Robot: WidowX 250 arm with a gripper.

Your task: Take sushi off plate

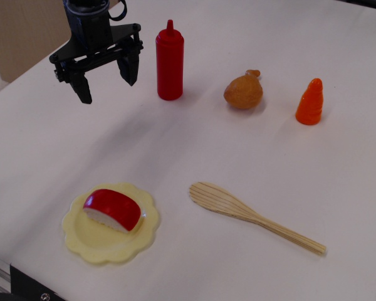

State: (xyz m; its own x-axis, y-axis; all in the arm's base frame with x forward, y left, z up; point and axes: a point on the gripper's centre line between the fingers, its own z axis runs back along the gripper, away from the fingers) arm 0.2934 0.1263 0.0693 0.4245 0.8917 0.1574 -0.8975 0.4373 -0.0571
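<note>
The sushi (113, 209), a glossy red top over a white rice base, lies on the pale yellow scalloped plate (88, 246) at the front left of the table. My black gripper (107, 84) hangs high at the back left, well above and behind the plate. Its two fingers are spread apart and hold nothing.
A tall red squeeze bottle (170, 61) stands just right of the gripper. A brown toy chicken piece (243, 91) and an orange carrot (310, 102) sit at the back right. A wooden spatula (250, 215) lies right of the plate. A cardboard box (25, 31) stands at the back left.
</note>
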